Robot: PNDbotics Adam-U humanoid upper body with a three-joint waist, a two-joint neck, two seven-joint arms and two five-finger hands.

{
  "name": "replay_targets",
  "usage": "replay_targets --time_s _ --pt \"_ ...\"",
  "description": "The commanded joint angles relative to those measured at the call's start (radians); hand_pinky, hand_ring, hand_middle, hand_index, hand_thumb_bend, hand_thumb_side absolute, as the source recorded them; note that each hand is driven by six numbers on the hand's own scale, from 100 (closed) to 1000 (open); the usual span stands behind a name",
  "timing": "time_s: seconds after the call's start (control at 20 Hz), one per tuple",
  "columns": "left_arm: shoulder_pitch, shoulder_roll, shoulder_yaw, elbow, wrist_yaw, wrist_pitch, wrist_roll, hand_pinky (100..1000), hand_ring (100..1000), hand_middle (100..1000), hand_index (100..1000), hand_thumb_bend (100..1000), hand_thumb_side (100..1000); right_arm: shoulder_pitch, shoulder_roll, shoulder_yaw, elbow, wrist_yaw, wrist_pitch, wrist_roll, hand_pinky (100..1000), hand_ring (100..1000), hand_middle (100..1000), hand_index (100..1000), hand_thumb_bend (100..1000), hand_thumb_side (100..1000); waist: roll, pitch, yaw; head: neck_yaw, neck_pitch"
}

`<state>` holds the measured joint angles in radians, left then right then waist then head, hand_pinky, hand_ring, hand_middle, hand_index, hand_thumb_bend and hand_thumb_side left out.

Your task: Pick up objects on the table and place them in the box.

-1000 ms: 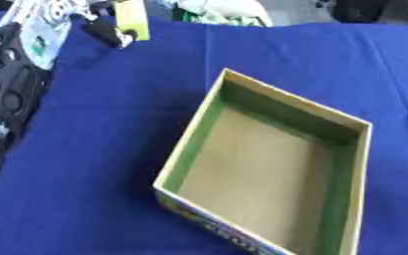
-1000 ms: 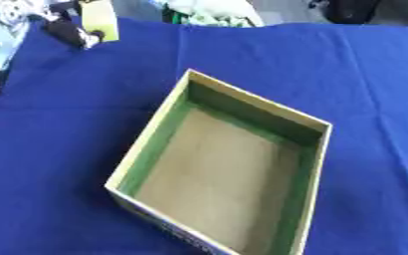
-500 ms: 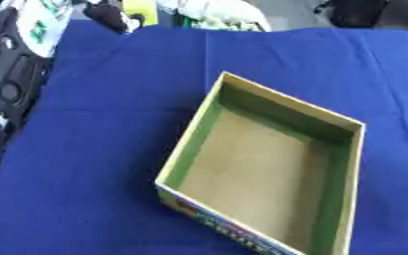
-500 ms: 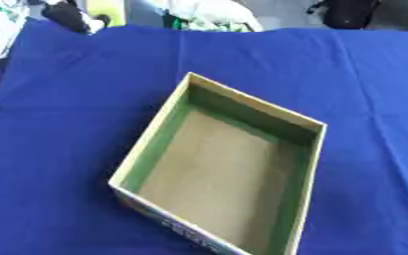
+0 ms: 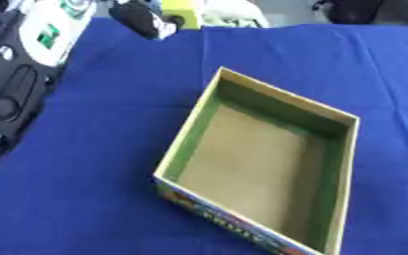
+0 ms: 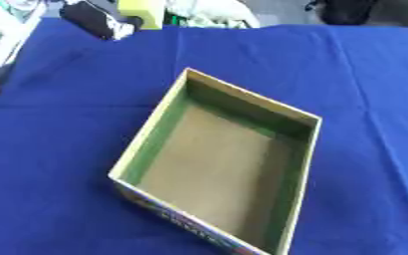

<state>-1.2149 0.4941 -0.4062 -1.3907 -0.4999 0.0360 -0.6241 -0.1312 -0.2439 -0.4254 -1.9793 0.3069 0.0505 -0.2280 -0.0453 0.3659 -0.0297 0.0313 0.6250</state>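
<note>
With our left hand (image 5: pixel 145 20) at the far edge of the blue table (image 5: pixel 103 149), we saw its dark fingers curled round a yellow block (image 6: pixel 142 11), while the open cardboard box (image 5: pixel 264 164) lay well below and right of those fingers

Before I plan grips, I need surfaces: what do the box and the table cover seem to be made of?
Box: likely cardboard, with matte brown floor, green inner walls, thin straight edges and printed outer side. Cover: apparently cloth, matte blue, with soft creases.
</note>
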Motion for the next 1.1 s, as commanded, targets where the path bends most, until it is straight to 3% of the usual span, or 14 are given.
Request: replay_targets --time_s 0.05,0.3,0.55,0.8,1.1 --pt "0.013 0.026 -0.037 -0.156 0.071 0.033 -0.026 672 779 922 743 100 281 -0.001 -0.034 -0.011 -0.021 0.006 -0.002 -0.007 571 636 534 802 100 1000 0.001 -0.028 0.004 -0.007 0.019" --pt "0.064 -0.035 -0.083 -0.314 0.079 0.051 -0.08 664 771 918 751 100 281 -0.002 -0.034 -0.015 -0.021 0.008 -0.001 -0.012 571 636 534 801 100 1000 0.0 -0.031 0.02 -0.022 0.025" --pt "0.113 -0.088 -0.127 -0.35 0.055 0.056 -0.133 663 772 925 744 100 280 -0.004 -0.034 -0.017 -0.021 0.009 -0.001 -0.013 570 636 534 801 100 1000 0.003 -0.03 0.024 -0.03 0.023" --pt "0.159 -0.137 -0.156 -0.294 0.005 0.049 -0.158 660 769 918 734 100 278 -0.007 -0.028 -0.016 -0.021 0.008 -0.001 -0.012 570 636 534 801 100 1000 0.001 -0.026 0.023 -0.027 0.02" --pt "0.178 -0.233 -0.202 -0.138 -0.118 -0.036 -0.152 652 762 909 741 100 282 -0.01 -0.021 -0.012 -0.021 0.005 -0.002 -0.007 570 636 534 801 100 1000 -0.005 -0.022 0.017 -0.016 0.017"
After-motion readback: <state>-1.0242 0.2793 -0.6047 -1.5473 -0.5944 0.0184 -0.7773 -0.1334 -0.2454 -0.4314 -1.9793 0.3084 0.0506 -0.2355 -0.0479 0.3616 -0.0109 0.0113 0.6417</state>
